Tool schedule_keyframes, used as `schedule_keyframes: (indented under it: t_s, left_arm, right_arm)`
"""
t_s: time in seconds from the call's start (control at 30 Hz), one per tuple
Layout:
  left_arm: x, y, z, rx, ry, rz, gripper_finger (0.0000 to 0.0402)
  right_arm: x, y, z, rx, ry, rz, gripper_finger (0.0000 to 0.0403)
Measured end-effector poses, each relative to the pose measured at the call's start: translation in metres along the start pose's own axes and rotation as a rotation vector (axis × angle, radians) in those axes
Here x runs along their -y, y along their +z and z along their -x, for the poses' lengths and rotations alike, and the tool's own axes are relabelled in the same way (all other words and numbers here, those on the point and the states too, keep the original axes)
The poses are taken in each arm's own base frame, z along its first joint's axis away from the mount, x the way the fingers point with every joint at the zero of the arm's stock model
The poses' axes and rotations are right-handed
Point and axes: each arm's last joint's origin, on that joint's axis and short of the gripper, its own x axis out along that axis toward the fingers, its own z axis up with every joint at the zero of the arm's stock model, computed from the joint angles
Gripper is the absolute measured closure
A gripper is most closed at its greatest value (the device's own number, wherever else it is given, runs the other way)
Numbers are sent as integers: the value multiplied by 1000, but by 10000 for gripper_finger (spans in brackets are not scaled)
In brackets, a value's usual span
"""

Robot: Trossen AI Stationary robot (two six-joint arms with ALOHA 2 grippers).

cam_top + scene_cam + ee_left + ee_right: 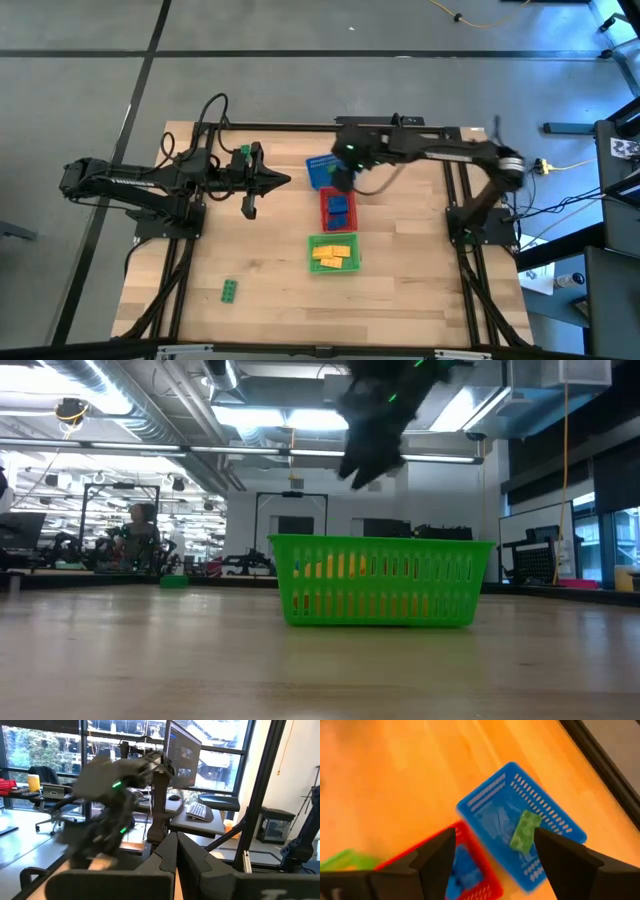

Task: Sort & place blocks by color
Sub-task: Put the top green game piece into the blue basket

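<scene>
My right gripper (340,180) hangs open above the blue basket (520,835). A green block (524,831) shows over that basket's floor, between the spread fingers and close to one fingertip (540,837). Whether it lies there or is falling, I cannot tell. The red basket (337,208) holds blue blocks (462,872). The green basket (333,252) holds yellow blocks (332,255). Another green block (230,290) lies flat on the table near its front left. My left gripper (176,851) is shut and empty, level above the table, left of the baskets.
The three baskets stand in a row at the table's middle, blue farthest, green nearest. In the low view the green basket (380,580) hides the other two. Bare wood lies on both sides of the row. A person (140,535) sits in the room beyond.
</scene>
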Motion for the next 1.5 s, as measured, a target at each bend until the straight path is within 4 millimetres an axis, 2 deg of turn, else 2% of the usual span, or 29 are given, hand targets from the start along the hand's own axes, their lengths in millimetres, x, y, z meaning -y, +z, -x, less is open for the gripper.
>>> schedule_keyframes:
  t_s: [0.17,0.3,0.47,0.57,0.73,1.17,1.3,1.5]
  left_arm:
    - [0,0,0,1,0,0,401]
    - [0,0,0,1,4,0,401]
    - [0,0,0,1,5,0,401]
    - [0,0,0,1,6,1,401]
    - [0,0,0,-2,9,1,401]
    - [0,-1,0,-7,10,6,401]
    - [0,-1,0,-7,9,6,401]
    - [0,-1,0,-7,10,6,401]
  right_arm:
    - [-10,-35,39,105,108,-17,131]
    - [-16,-59,63,270,231,-81,131]
    - [-21,-72,90,513,350,-108,131]
    - [-23,-76,101,589,383,-81,131]
    - [-23,-76,105,609,378,-22,131]
    - [-28,-73,110,639,510,53,137]
    - [-28,-73,110,644,516,56,173]
    - [-28,-73,110,644,526,63,272]
